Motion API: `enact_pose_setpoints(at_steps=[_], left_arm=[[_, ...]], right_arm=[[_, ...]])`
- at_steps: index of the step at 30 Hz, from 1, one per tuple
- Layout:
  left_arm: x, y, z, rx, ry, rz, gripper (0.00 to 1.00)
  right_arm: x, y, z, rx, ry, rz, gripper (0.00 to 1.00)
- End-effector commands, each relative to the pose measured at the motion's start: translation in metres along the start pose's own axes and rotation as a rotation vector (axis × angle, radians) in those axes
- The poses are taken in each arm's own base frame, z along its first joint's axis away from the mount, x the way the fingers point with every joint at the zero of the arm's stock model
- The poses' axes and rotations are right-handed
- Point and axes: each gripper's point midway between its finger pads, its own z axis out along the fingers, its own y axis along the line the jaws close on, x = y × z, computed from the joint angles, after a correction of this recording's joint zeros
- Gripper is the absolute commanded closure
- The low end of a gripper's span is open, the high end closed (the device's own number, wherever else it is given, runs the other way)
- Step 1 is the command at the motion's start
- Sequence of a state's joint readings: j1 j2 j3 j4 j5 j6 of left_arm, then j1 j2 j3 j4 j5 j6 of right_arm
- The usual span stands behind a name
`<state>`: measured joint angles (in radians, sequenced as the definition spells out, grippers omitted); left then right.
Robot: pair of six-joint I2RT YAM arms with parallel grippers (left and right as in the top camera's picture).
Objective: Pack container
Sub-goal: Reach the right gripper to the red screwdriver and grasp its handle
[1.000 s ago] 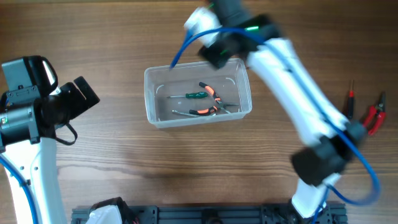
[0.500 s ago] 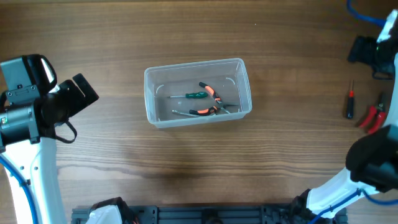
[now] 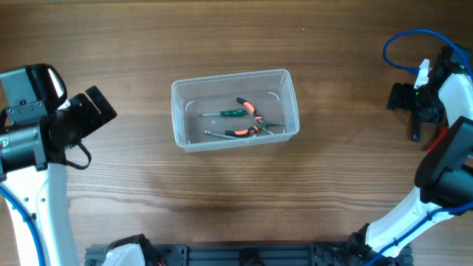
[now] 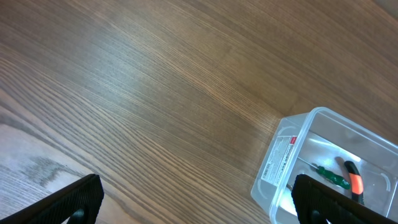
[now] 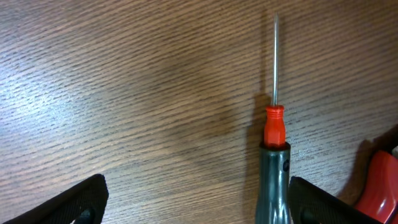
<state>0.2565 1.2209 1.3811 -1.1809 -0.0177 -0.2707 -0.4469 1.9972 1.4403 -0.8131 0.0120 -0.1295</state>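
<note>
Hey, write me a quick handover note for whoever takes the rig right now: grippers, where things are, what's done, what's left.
Left gripper: open, empty, off to the left of the container.
Right gripper: open, empty, above the red-and-black screwdriver at the right side of the table.
Done: green screwdriver and orange-handled pliers lie in the container.
Left: the red-and-black screwdriver and the red pliers beside it are outside, on the table. Probably grasp the screwdriver next.
</note>
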Motion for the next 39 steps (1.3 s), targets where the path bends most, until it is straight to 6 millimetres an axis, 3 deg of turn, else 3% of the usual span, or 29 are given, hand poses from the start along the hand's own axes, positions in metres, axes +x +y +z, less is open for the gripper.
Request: enact_pose_setpoints(at_steps=[1, 5, 8, 13, 23, 25, 28, 36, 38, 39], left_arm=[[-0.004, 0.002, -0.002, -0.008, -0.012, -0.002, 0.0], [-0.003, 0.001, -0.002, -0.005, -0.009, -0.001, 0.0], [-0.003, 0.001, -0.002, -0.004, -0.009, -0.001, 0.0], [-0.002, 0.001, -0.002, -0.005, -0.005, -0.001, 0.0], [-0.002, 0.001, -0.002, -0.006, -0.005, -0.001, 0.0], [-0.002, 0.001, -0.002, -0.006, -0.005, -0.001, 0.0], [-0.002, 0.001, -0.002, -0.006, -0.005, 0.0, 0.0], [-0.002, 0.001, -0.002, -0.006, -0.005, 0.0, 0.0], [-0.002, 0.001, -0.002, -0.007, -0.006, -0.001, 0.0], [-0.002, 0.001, -0.002, -0.007, -0.006, 0.0, 0.0]], right_arm=[[0.002, -0.008, 0.007, -0.017, 0.004, 0.001, 0.07], [0.01, -0.031, 0.015, -0.011, 0.027, 0.058, 0.07], [0.016, -0.037, 0.025, -0.028, 0.052, 0.071, 0.08], [0.027, -0.034, 0.048, -0.041, 0.109, 0.051, 0.08], [0.037, -0.026, 0.06, -0.087, 0.141, 0.034, 0.13], [0.036, -0.023, 0.059, -0.103, 0.138, 0.035, 0.27], [0.037, -0.023, 0.059, -0.104, 0.145, 0.039, 0.6], [0.039, -0.022, 0.059, -0.103, 0.152, 0.07, 0.82], [0.039, -0.021, 0.059, -0.11, 0.156, 0.093, 0.96], [0.04, -0.02, 0.058, -0.11, 0.158, 0.097, 0.96]])
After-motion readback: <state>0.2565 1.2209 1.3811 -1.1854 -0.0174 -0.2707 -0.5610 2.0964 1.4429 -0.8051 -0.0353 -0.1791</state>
